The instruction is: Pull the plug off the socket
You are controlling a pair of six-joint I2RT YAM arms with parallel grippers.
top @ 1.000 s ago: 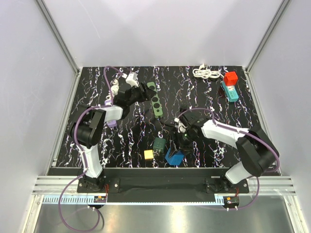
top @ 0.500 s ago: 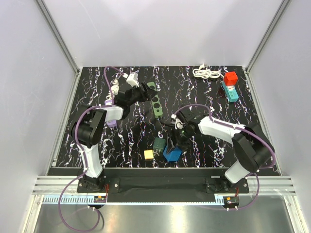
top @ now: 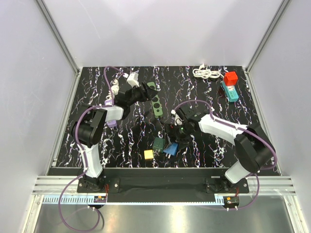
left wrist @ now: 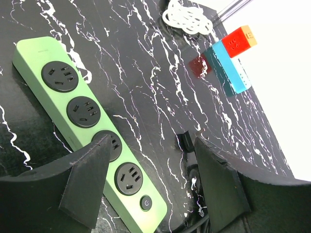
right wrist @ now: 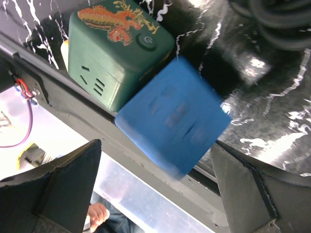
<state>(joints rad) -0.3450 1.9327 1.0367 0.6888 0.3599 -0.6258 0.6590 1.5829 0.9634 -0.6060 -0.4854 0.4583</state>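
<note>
The blue cube plug (top: 171, 149) lies near the table's front edge, against a dark green cube socket (top: 159, 143). My right gripper (top: 175, 135) stands just behind it, open. In the right wrist view the blue cube (right wrist: 172, 114) is blurred and free of both spread fingers, beside the dark green cube (right wrist: 114, 46); the right gripper (right wrist: 156, 144) holds nothing. My left gripper (top: 145, 92) is open over the light green power strip (top: 156, 102). In the left wrist view the left gripper (left wrist: 153, 179) straddles the strip (left wrist: 83, 110), one finger over its third outlet. All the strip's outlets are bare.
A yellow cube (top: 148, 154) sits left of the dark green one. At the back right a red cube (top: 230, 77) stands on a teal strip (top: 229, 92), next to a coiled white cord (top: 206, 73). The table's front rail (top: 160, 172) lies just below the cubes.
My right gripper has opened and let go of the blue cube, then drawn back from the front edge. The cube now rests by the dark green cube. The left arm has not moved.
</note>
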